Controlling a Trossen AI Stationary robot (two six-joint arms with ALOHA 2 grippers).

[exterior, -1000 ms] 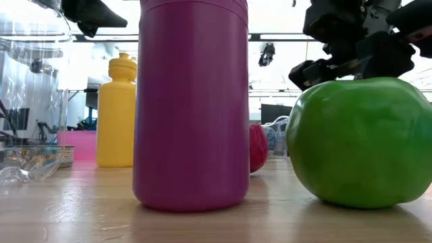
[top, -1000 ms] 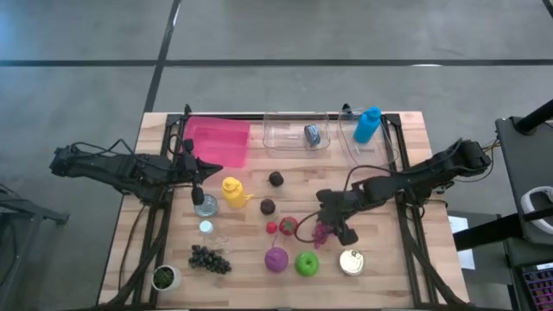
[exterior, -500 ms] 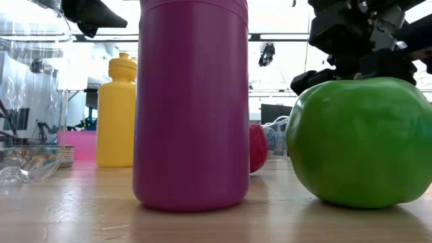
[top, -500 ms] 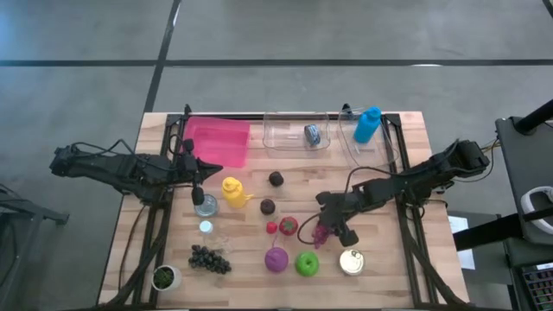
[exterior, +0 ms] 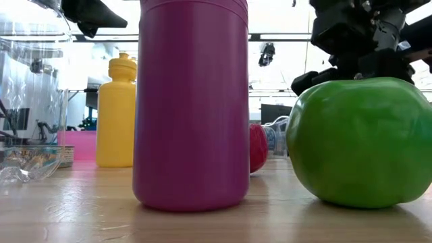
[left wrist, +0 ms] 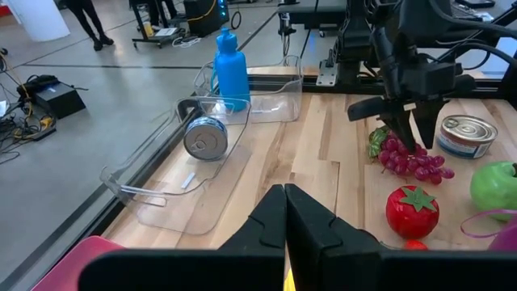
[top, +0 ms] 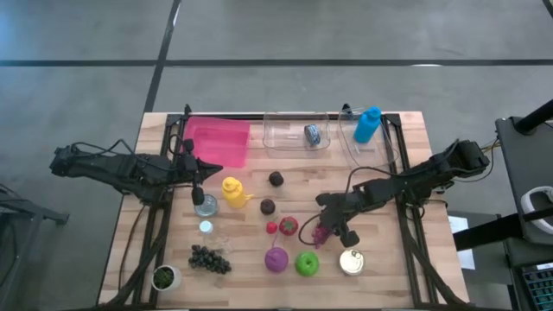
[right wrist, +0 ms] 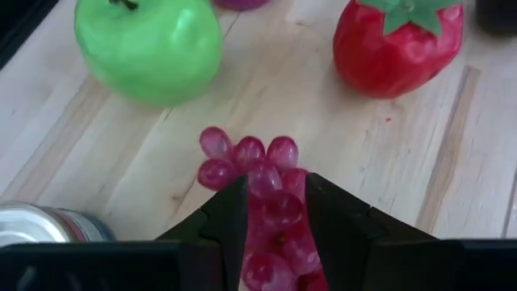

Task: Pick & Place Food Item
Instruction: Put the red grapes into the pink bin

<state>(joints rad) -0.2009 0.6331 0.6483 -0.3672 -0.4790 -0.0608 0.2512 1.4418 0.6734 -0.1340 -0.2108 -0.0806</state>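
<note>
The wooden counter (top: 406, 181) carries everything. At its far edge lie a pink tray (top: 219, 141) on the left, a clear bin (top: 285, 131) in the middle holding a small metal can (top: 312, 133), and a second clear bin (top: 375, 149) on the right with a blue bottle (top: 367, 124) in it.

The right arm reaches in from the right side toward the counter's middle, and the right end effector (top: 325, 231) sits low over a bunch of red grapes (right wrist: 262, 190). In the right wrist view its two dark fingers (right wrist: 229, 212) stand on either side of the bunch, still closing around the grapes, so it is not grasping them yet. The bunch lies right of a red strawberry (top: 289, 226), on the far side of a green apple (top: 306, 263), and to the far left of a tin can (top: 351, 262).

The left arm waits over the left side, its left end effector (left wrist: 284, 212) clenched with the fingers together, above a glass jar (top: 206, 205) beside a yellow bottle (top: 232, 191).

Smaller things: a purple bottle (top: 276, 258), dark grapes (top: 210, 258), a small potted plant (top: 163, 277), two dark round fruits (top: 276, 179).
</note>
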